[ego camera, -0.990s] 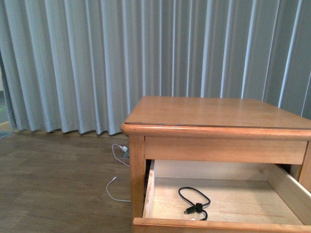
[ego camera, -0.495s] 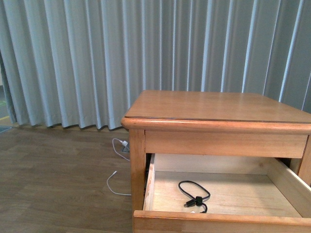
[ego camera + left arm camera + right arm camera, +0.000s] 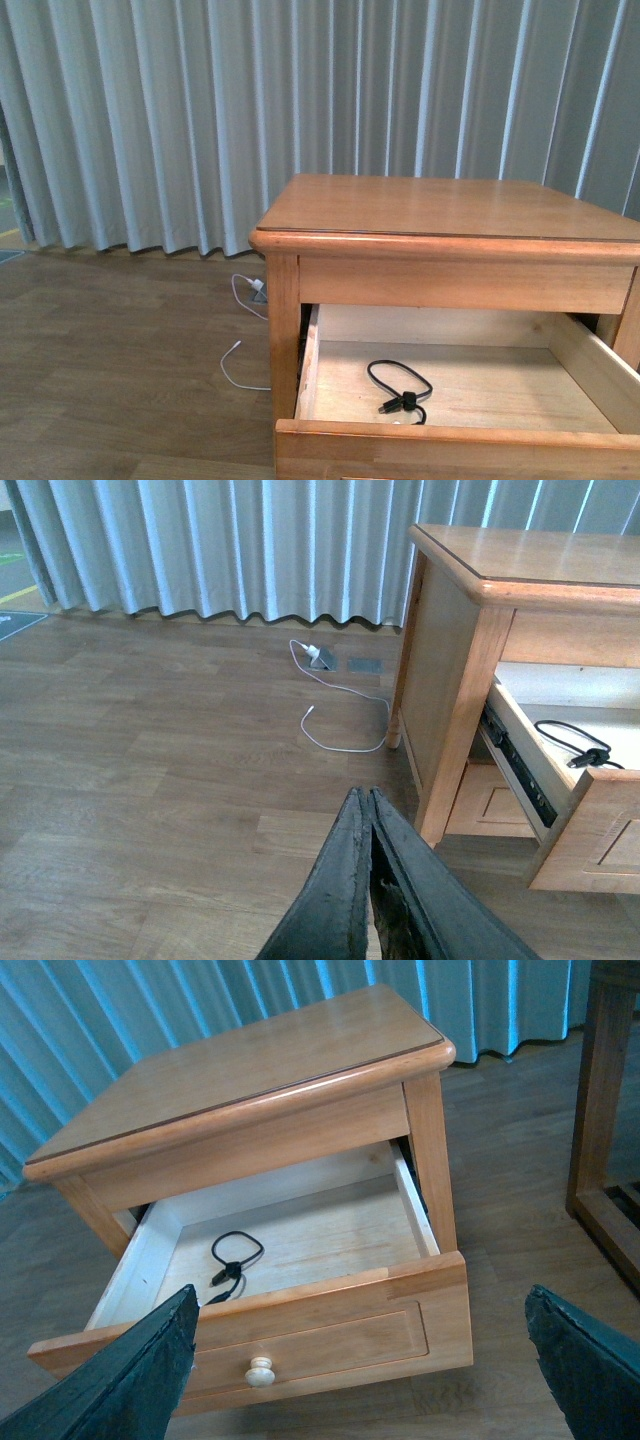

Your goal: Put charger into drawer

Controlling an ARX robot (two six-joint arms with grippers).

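In drawer (image 3: 500, 395), charger (image 3: 407, 400) looped rearward

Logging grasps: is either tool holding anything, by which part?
Nothing. The left tool is shut empty, the right tool open; the charger lies in the drawer.

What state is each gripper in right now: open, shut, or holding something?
Left gripper: shut, with nothing visible between its fingers.
Right gripper: open wide, holding nothing.

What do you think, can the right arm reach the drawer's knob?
Probably yes. The right tool is open and faces the drawer front, and nothing sits between it and the knob.
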